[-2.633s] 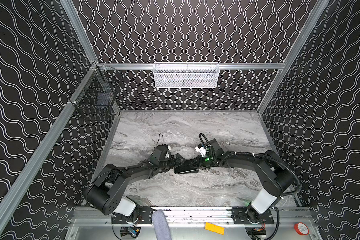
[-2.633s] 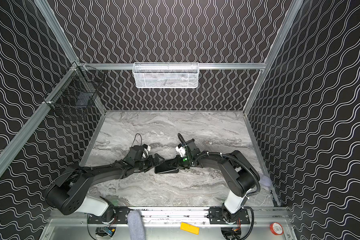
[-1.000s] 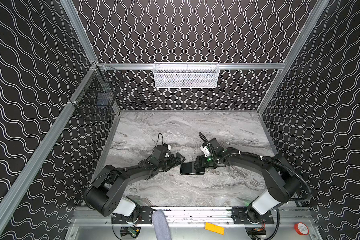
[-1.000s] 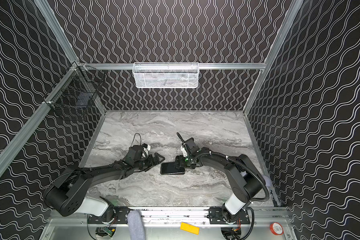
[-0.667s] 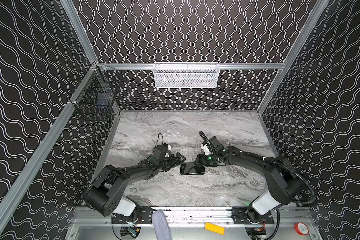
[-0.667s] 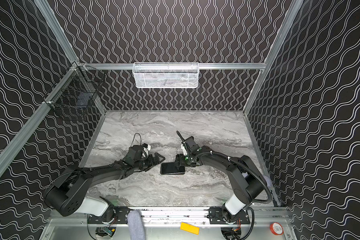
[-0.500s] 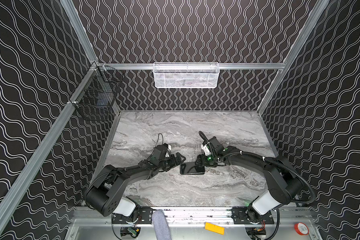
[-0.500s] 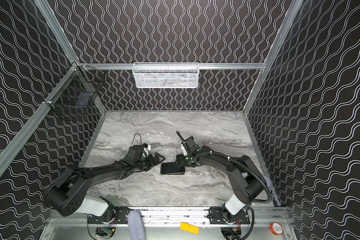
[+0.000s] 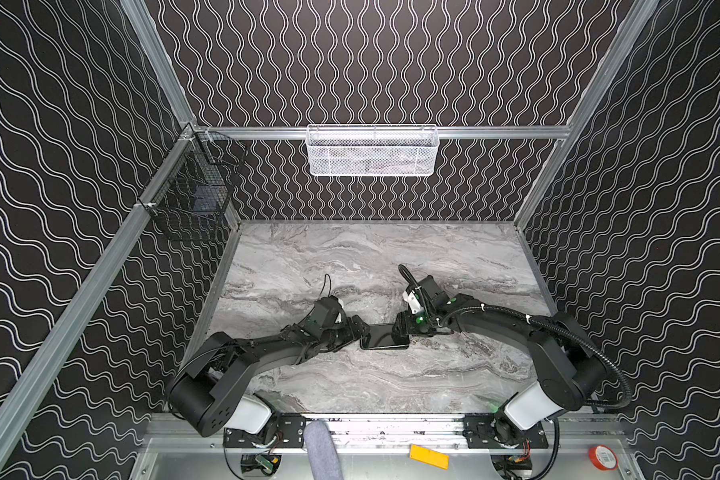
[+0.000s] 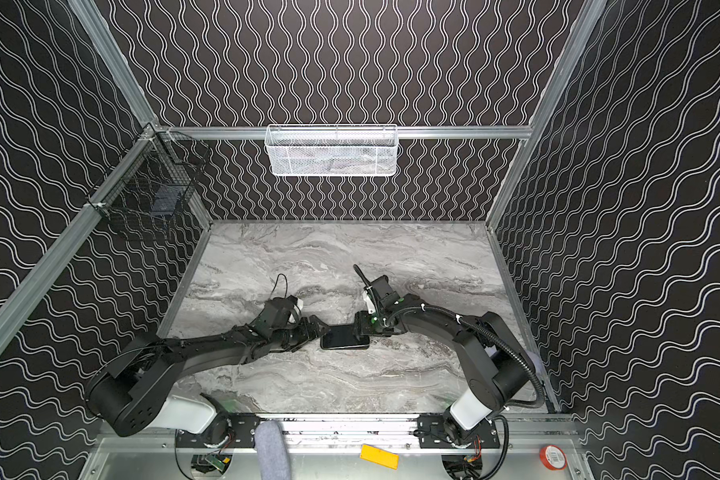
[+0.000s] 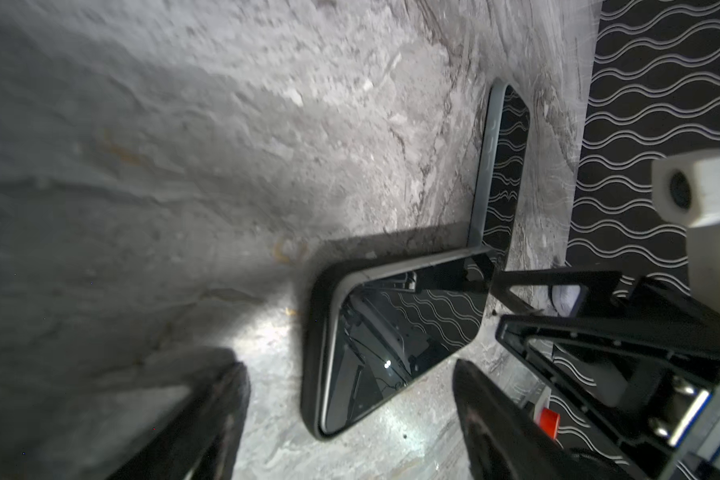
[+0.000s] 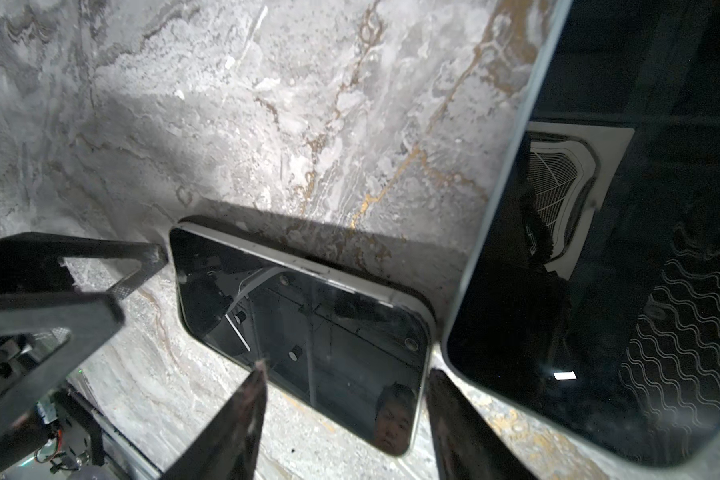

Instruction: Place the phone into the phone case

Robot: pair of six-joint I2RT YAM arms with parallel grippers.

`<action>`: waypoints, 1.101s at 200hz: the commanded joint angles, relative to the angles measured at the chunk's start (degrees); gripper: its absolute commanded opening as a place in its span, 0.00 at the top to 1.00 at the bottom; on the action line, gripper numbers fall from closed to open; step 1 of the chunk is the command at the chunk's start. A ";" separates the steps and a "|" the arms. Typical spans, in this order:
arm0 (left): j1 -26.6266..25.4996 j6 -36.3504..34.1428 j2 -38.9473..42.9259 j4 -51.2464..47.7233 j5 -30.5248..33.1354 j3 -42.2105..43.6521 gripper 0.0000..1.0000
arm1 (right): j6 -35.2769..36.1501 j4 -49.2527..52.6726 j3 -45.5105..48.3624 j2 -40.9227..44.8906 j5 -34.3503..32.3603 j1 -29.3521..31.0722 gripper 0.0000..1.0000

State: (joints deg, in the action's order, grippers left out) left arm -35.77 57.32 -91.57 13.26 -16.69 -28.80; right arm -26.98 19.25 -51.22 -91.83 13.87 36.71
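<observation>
Looking at the glossy black slab phone with the grey metal rim (image 9: pixel 385 338): it's lying flat, screen up, on the grey marble-look tabletop (image 9: pixel 350 374), roughly mid-table and a bit toward the front edge. From the left wrist cam, a matte black phone case (image 11: pixel 312 345) wraps the rim at the corner nearest that camera, so that end sits in the case. Whether the far end is seated, can't tell.

My left claw (image 9: pixel 361 330) is released, fingers spread wide, moving at the phone's left short end. The right wrist cam shows one of its tips right at the phone's corner, touching or just shy, no idea which.

My right claw (image 9: pixel 400 330) is at the opposite short end, low over it. Fingers are apart, not clenched on anything: one tip pokes over the screen, the other sits just past the corner. Can't say if either presses on the glass.

Odd bit: both wrist cams show a second shiny black slab with a grey edge (image 12: pixel 599 291) on the marble right beside the phone's right end. Only the wrist cams catch it, and I can't tell what it is.

Further out, a white mesh basket (image 9: pixel 373 151) hangs on the back rail and a black wire basket (image 9: pixel 192 199) on the left one.
</observation>
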 commanded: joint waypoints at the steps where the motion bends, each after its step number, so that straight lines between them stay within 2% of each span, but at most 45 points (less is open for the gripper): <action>1: -1.11 3.05 0.05 3.17 0.51 0.39 0.21 | -0.45 -0.68 0.58 0.84 0.41 0.03 0.37; 67: -2.66 5.25 -3.06 5.24 2.35 0.59 0.40 | -0.76 -2.02 2.20 2.09 1.51 0.12 0.43; 92: -2.92 5.44 -3.77 5.48 2.53 0.23 0.44 | -0.78 -2.45 2.96 2.15 1.95 0.18 0.44; 130: -3.10 5.29 -4.23 5.27 2.45 -0.03 0.44 | -0.96 -3.22 3.27 2.17 2.73 0.29 0.47; 145: -3.11 5.26 -4.54 5.59 2.27 0.01 0.49 | -0.97 -3.29 3.10 2.17 2.83 0.39 0.50; 193: -3.15 5.35 -4.97 5.96 2.39 0.27 0.52 | -0.64 -3.16 2.76 2.78 2.66 0.64 0.53; 220: -3.09 5.45 -5.50 6.42 2.31 0.28 0.58 | -0.79 -3.25 2.77 2.45 2.89 0.64 0.53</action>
State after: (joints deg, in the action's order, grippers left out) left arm -38.74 62.61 -96.49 19.31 -14.37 -28.49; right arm -27.59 17.32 -48.16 -89.38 15.99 37.23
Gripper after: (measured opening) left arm 0.432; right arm 0.474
